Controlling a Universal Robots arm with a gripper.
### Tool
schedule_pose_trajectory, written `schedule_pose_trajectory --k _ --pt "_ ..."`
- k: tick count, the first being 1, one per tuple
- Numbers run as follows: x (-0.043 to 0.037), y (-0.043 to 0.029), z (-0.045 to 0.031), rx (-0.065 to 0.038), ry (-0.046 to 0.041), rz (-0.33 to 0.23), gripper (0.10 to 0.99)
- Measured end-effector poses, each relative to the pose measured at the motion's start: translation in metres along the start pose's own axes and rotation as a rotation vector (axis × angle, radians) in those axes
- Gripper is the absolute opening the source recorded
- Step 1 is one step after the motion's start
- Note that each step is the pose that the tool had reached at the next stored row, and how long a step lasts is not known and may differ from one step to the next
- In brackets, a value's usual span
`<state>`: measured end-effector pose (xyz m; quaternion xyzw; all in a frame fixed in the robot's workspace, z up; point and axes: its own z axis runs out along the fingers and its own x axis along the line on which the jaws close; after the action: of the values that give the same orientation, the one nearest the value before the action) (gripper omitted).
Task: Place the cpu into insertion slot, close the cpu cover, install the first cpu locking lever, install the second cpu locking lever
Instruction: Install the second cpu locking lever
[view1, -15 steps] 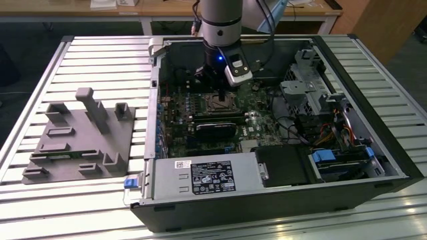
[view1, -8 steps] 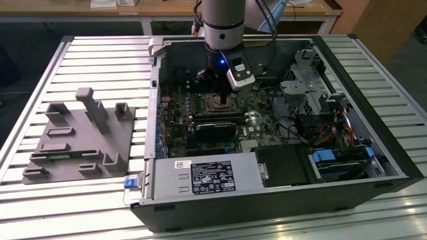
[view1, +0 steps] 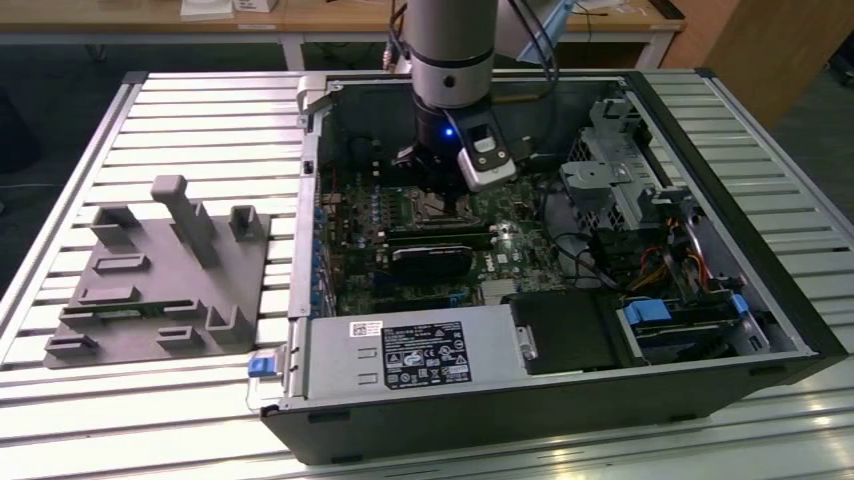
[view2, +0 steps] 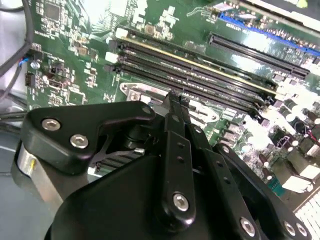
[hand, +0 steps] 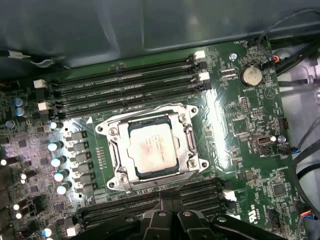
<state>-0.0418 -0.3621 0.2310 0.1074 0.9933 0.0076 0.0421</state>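
The cpu (hand: 150, 150), a dull silver square, lies flat in the insertion slot (hand: 197, 162) on the green board. The cpu cover (hand: 118, 150), a silvery frame, lies down around it, and the chip shows through its window. Thin metal levers run along the socket's edges; I cannot tell whether they are latched. My gripper (hand: 172, 200) hovers just beside the socket, over the long black slots, shut with nothing between its fingers. In the second wrist view the gripper (view2: 175, 99) points down at the board. In the exterior view the gripper (view1: 434, 185) hangs just above the insertion slot (view1: 441, 210).
Long black memory slots (hand: 125, 85) flank the socket on two sides. Inside the open computer case (view1: 667, 390) are a black card (view1: 434, 262), a power supply (view1: 400, 355) and a drive cage (view1: 614, 180) with cables. A grey fixture (view1: 154, 280) sits on the table at the exterior view's left.
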Motion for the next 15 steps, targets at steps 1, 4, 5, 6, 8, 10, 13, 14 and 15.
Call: schedule_pose_trajectory --k 1,4,5,6,8,10,13,14,15 --pt "0.002 -0.0006 0.0 -0.001 0.0002 0.0 0.106" --pt "0.0082 -0.0024 0.0001 -0.002 0.0 0.0 0.106" --pt "0.0095 -0.0031 0.0003 -0.002 0.0 0.0 0.106" --pt "0.0103 -0.0037 0.0007 -0.002 0.0 0.0 0.106" --pt "0.0108 -0.0052 0.0017 -0.002 0.0001 0.0 0.106" --pt "0.0111 -0.0066 0.0032 -0.006 0.0009 0.0 0.106" --pt "0.0119 -0.0089 0.0058 -0.019 0.0038 0.001 0.106" --pt "0.012 -0.0096 0.0067 -0.024 0.0049 0.002 0.106" --pt "0.0122 -0.0103 0.0074 -0.028 0.0057 0.002 0.106"
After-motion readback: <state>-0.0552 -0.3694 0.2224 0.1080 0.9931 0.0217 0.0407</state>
